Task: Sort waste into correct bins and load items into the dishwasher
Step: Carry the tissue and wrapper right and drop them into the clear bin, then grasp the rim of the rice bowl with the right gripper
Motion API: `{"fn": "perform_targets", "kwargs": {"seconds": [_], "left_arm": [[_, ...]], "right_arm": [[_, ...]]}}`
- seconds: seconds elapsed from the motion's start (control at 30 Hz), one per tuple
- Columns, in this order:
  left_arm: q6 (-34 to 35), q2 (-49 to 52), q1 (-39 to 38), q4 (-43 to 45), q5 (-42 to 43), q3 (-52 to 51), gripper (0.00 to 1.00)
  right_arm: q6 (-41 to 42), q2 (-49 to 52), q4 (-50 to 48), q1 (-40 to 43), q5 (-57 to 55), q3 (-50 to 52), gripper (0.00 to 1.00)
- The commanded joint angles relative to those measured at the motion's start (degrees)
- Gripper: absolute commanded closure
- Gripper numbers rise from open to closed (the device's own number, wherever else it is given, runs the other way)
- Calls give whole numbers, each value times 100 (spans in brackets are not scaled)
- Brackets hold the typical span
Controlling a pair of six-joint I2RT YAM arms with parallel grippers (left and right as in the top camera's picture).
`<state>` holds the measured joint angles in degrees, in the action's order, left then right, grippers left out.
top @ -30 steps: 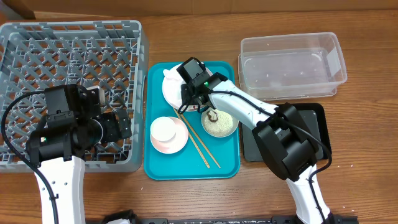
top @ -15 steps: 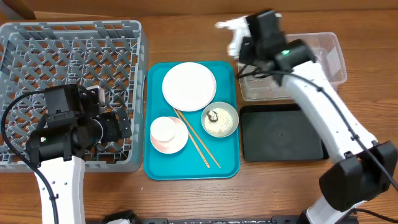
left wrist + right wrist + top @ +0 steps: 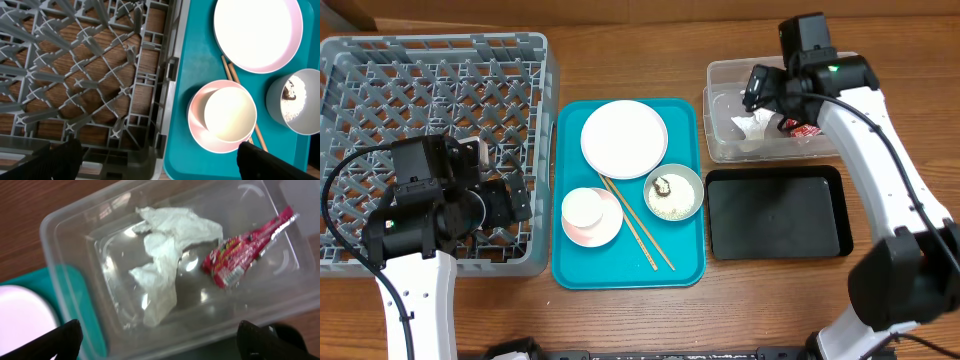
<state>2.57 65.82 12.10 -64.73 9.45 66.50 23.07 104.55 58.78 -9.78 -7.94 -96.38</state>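
Note:
A crumpled white tissue (image 3: 165, 265) and a red snack wrapper (image 3: 245, 255) lie loose in the clear tub (image 3: 720, 100). My right gripper (image 3: 765, 90) hovers open just above them, holding nothing. On the teal tray sit the white plate (image 3: 624, 138), the grey-green bowl (image 3: 673, 193) with rice and a brown scrap, the pink bowl (image 3: 605, 230) holding the white cup (image 3: 584, 208), and two chopsticks (image 3: 635, 225). My left gripper (image 3: 157, 160) is open and empty over the grey dish rack's (image 3: 430, 110) right wall.
The flat black tray (image 3: 778, 212) lies in front of the clear tub, right of the teal tray (image 3: 620, 270). The dish rack fills the table's left side. Bare wooden table shows along the front edge.
My right gripper lifted the tissue off the plate, swung right to the clear tub and opened; the tissue now lies in the tub beside the wrapper. The left arm has not moved.

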Motion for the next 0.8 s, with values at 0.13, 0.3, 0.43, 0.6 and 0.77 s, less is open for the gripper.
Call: {"fn": "perform_targets", "kwargs": {"seconds": [0.13,0.3,0.43,0.6,0.77], "left_arm": [[-129,11,26,35,76,144,0],[-129,11,26,50,68,144,0],[-129,11,26,46,68,144,0],[-129,13,26,50,68,144,0],[-129,13,26,48,68,144,0]], "right_arm": [[-684,-951,1545,-212,1816,-116,6],[-682,-927,1005,-1513,1746,767,14],[-680,-872,-249,-2494,1480,1646,29],[-680,-450,-1043,-3180,1178,2044,37],[-658,157,-1504,-3560,1143,2044,51]]}}
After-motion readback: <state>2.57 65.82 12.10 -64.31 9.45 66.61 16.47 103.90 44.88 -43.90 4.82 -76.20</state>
